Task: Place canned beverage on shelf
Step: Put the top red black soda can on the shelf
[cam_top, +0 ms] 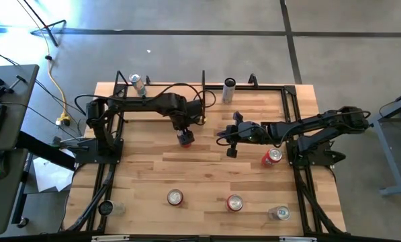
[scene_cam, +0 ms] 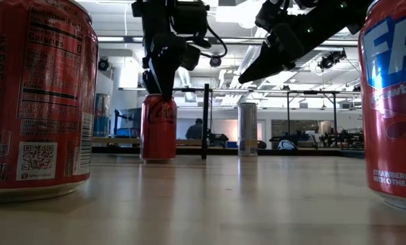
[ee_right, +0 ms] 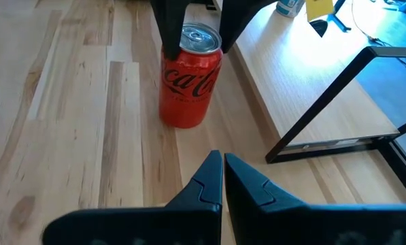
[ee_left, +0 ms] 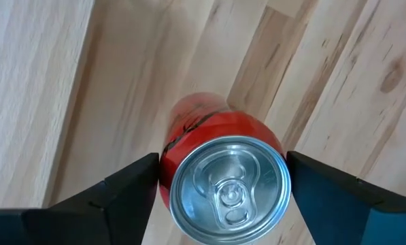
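Note:
A red cola can stands upright on its base on the planked tabletop, a little on the near side of the shelf. The shelf is a pale board in a black frame along the far edge. My left gripper is over the can and still part open around its top. The can also shows in the right wrist view and the low view. My right gripper is shut and empty. It hangs above the table to the can's right, pointing toward it. My left gripper has the can's top between its two fingers, one on each side. The fingers come from above, pointing down. The can stands upright with its base on the table.
One can is on the shelf, and a slim silver can stands on the table to the shelf's right. A red can stands by my right arm. Four more cans stand near the table's near edge. The shelf's black uprights rise behind the can at my left gripper.

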Controlling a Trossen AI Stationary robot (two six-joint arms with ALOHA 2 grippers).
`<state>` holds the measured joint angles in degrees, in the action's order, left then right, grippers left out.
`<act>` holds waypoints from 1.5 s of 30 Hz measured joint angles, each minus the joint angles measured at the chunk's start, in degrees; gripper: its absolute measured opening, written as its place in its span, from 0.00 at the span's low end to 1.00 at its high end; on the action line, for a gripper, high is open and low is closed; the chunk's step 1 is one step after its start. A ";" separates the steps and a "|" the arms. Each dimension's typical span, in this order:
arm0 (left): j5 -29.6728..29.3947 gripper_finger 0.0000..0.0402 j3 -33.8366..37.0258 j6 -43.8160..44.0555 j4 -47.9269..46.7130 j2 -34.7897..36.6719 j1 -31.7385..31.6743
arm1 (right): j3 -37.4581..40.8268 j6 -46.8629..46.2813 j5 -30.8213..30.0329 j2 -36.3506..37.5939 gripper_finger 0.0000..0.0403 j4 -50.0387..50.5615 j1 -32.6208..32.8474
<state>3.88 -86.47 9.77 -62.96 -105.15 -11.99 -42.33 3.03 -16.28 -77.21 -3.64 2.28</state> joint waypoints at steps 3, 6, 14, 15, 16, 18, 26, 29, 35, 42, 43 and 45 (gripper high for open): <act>-0.11 0.69 0.19 -2.10 -0.17 0.76 -0.02 | 0.00 -0.02 -0.17 0.00 0.00 0.14 0.00; -0.98 0.64 0.40 -6.53 -3.35 1.76 -0.23 | 0.00 -0.02 -0.17 0.00 0.00 0.17 0.00; -3.49 0.61 0.43 -23.44 -12.08 5.05 -0.87 | 0.00 -0.17 -0.15 0.00 0.00 0.15 0.00; -3.44 0.61 0.20 -25.57 -12.31 5.68 -0.83 | 0.00 -0.15 -0.15 0.00 0.00 0.17 0.00; -3.38 0.61 -0.27 -27.16 -12.73 6.17 -0.80 | 0.00 -0.15 -0.15 0.00 0.00 0.17 0.00; -3.44 0.61 -1.11 -29.44 -13.86 7.07 -1.02 | 0.00 -0.16 -0.15 0.00 0.00 0.17 0.00; -4.89 0.61 -2.17 -38.35 -14.94 12.38 -8.40 | 0.00 -0.20 -0.13 0.00 0.00 0.48 0.00; -9.41 0.61 -2.17 -43.40 -14.32 13.46 -13.13 | 0.00 -0.63 -0.11 0.00 0.00 0.66 0.00; -10.91 0.60 -2.17 -52.70 -13.27 12.46 -21.99 | 0.00 -1.31 -0.04 0.00 0.00 0.87 0.00; -11.05 0.58 -2.12 -58.08 -9.90 10.66 -29.22 | 0.01 -1.53 0.00 0.00 0.00 0.85 0.00; -11.17 0.58 -2.12 -58.76 -9.51 10.66 -29.81 | 0.02 -1.40 0.00 0.00 0.00 0.83 0.00; -11.10 0.58 -2.12 -59.60 -9.36 10.63 -30.67 | 0.02 -1.18 0.00 0.00 0.00 0.85 0.00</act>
<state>-7.23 -88.60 -49.83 -72.32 -94.52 -42.66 -42.30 1.85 -16.27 -77.21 -2.79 2.28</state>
